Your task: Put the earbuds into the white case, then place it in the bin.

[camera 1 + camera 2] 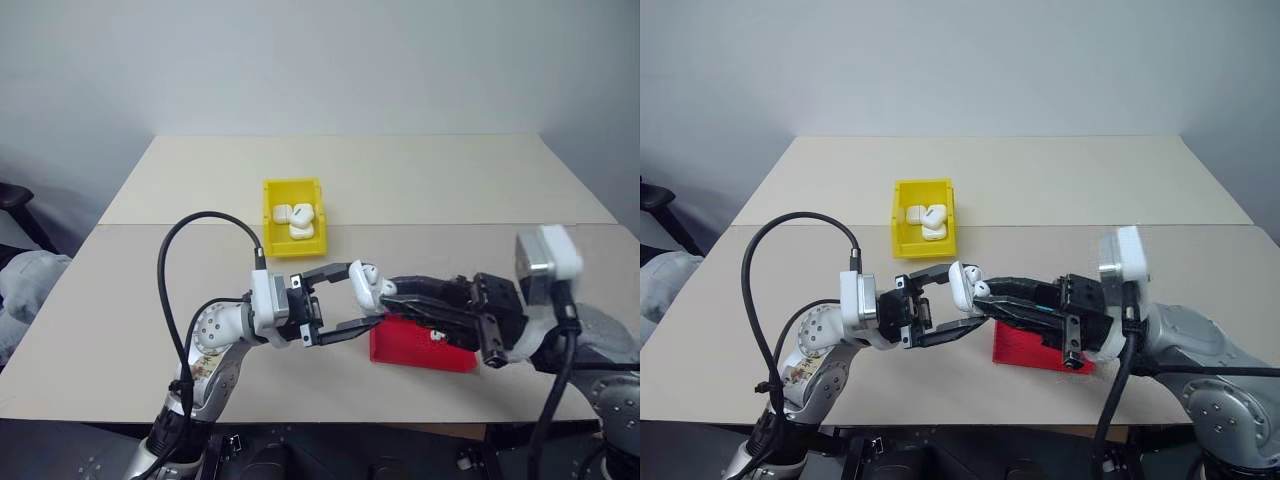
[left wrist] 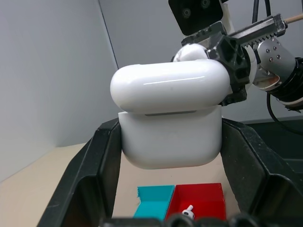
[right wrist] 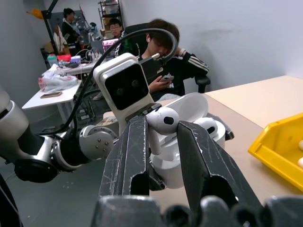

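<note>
Nearest the robot, above the front part of the table, the two arms meet. The left gripper has its two black fingers set partly apart and closed on the body of the white case, one finger on each side; the case's hinged lid stands tipped open, and one earbud already sits in the case. The right gripper comes in from the other side with its fingers drawn close together, pinching a second earbud by its bulb end, stem down, right at the open mouth of the case and touching or almost touching it; whether it is seated yet cannot be told. Just below and behind the meeting grippers lies the flat two-part tray, resting on the table: its red half holds one loose white earbud, and its blue half adjoins it, as the left wrist view shows. Farther back, well apart from the tray and near the table's middle, stands the yellow bin, with several closed white cases lying piled together inside its walls. In the right wrist view, people sit at desks beyond the table.
</note>
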You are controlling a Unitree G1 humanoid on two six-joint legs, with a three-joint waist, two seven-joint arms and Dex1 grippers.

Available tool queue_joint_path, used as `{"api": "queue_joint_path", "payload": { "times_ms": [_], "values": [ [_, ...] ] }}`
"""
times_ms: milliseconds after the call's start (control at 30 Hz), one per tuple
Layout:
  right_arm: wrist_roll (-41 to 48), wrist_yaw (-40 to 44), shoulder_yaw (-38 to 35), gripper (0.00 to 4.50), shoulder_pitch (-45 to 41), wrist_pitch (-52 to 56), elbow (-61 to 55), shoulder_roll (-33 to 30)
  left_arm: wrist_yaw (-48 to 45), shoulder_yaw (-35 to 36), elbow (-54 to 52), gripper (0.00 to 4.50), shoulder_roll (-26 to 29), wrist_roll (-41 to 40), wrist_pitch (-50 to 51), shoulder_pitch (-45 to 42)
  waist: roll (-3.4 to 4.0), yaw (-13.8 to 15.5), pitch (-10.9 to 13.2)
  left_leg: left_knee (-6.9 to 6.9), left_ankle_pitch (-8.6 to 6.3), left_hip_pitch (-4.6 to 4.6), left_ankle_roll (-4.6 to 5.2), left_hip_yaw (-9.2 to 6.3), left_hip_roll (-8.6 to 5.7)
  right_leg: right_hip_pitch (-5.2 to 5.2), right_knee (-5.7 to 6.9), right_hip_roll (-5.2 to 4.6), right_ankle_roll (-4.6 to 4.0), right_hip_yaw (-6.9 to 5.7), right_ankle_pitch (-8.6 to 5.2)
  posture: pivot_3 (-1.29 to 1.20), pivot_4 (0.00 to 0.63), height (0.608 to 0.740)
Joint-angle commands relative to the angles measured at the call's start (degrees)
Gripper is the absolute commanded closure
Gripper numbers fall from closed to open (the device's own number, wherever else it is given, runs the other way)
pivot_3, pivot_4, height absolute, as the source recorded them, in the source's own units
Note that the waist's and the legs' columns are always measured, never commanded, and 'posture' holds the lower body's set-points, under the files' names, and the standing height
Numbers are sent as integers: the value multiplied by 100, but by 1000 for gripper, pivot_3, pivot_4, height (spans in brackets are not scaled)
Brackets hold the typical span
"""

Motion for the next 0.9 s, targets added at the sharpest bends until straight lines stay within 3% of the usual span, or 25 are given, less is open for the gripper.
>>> {"api": "queue_joint_path", "payload": {
  "times_ms": [33, 500, 667, 900],
  "values": [
    [-107, 72, 35, 3529, 43, -264, -165, -55, 12, 21, -80, 1694, -53, -66, -57, -48, 0, 0, 0, 0, 0, 0, 0, 0, 0, 0, 0, 0, 0, 0, 0, 0, 150, 740],
    [-380, 171, 136, 3529, 200, -669, -170, -45, 28, 16, -81, 1694, -99, -8, -114, 13, 0, 1, 0, 0, 0, 0, 0, -1, 0, 0, 0, 0, 0, -1, 0, 0, 150, 740],
    [-740, 179, 250, 2154, 243, -803, -229, -119, 45, 21, -76, 1694, -101, 4, -127, 15, 0, 1, 0, 0, 0, 0, 0, -1, 0, 0, 0, 0, 0, -1, 0, 0, 150, 740],
    [-600, 293, -105, 2154, 355, -804, -127, -332, 13, 26, 65, 1694, -106, 47, -187, -19, -1, 14, 0, 0, 0, 0, 0, -1, 0, 2, -1, 0, 0, -1, 0, 0, 150, 740]
  ]
}}
